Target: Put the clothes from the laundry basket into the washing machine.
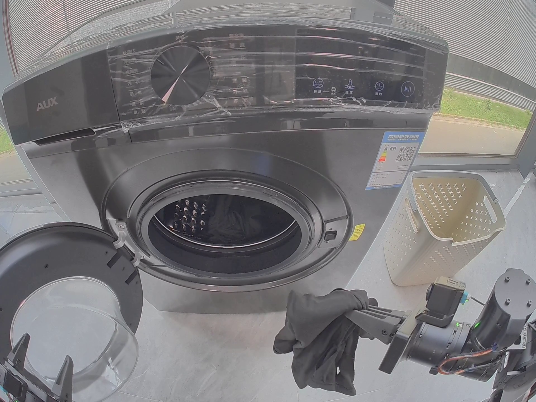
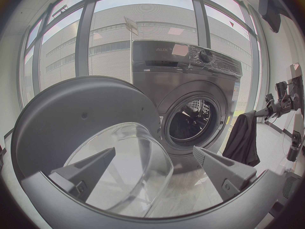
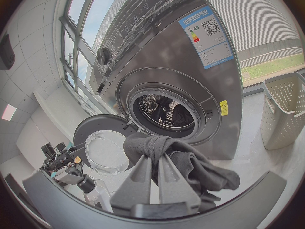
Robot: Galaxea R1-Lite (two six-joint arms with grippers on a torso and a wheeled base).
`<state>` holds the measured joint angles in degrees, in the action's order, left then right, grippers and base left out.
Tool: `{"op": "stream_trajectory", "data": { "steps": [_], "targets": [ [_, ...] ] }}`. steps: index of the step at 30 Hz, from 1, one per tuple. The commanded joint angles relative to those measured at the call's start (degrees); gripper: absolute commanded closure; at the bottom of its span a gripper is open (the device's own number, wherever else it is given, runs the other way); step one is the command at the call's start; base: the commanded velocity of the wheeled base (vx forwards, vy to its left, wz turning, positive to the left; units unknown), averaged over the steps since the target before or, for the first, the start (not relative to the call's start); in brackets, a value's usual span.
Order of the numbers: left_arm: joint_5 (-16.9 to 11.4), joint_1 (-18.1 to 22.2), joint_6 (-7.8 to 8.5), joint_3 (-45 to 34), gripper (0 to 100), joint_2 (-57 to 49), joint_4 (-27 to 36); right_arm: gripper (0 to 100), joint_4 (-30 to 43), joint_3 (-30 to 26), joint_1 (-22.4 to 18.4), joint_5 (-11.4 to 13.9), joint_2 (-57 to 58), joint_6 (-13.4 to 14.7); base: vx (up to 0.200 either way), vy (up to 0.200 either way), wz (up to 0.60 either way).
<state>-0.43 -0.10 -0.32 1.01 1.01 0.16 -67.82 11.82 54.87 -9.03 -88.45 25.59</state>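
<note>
A grey front-loading washing machine (image 1: 223, 140) stands ahead with its round door (image 1: 61, 286) swung open to the left. Dark clothes (image 1: 234, 219) lie inside the drum. My right gripper (image 1: 357, 312) is shut on a dark grey garment (image 1: 321, 336), which hangs above the floor in front of the machine, low and to the right of the opening. The garment (image 3: 178, 159) drapes over the fingers (image 3: 171, 175) in the right wrist view. The cream laundry basket (image 1: 446, 224) stands on the floor right of the machine. My left gripper (image 2: 152, 158) is open beside the door's glass bowl (image 2: 127, 163).
Windows run behind and beside the washing machine. Bare light floor (image 1: 212, 353) lies between the machine and me. The open door takes up the space at the lower left. The right arm with the hanging garment (image 2: 243, 137) appears far off in the left wrist view.
</note>
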Motion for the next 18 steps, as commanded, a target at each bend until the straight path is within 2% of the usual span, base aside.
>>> {"op": "stream_trajectory", "data": {
  "steps": [1, 9, 12, 18],
  "targets": [
    [-0.01, 0.01, 0.05, -1.01, 0, -1.01, 0.02, 100, -0.04, -0.31, -0.20, 0.07, -0.49, -0.10, 0.000, 0.000, 0.00],
    [-0.01, -0.08, -0.03, -1.01, 0, -1.01, 0.02, 100, -0.21, -0.84, -0.20, 0.24, -0.05, -0.19, 0.000, 0.000, 0.00],
    [-0.01, 0.01, 0.14, -1.01, 0, -1.01, 0.02, 100, -0.21, -0.84, -0.20, 1.47, 0.21, -0.28, 0.000, 0.000, 0.00],
    [-0.10, 0.01, 0.23, -1.01, 0, -1.01, 0.02, 100, -0.21, 0.04, -0.47, 2.09, 1.53, -1.24, 0.000, 0.000, 0.00]
  ]
}}
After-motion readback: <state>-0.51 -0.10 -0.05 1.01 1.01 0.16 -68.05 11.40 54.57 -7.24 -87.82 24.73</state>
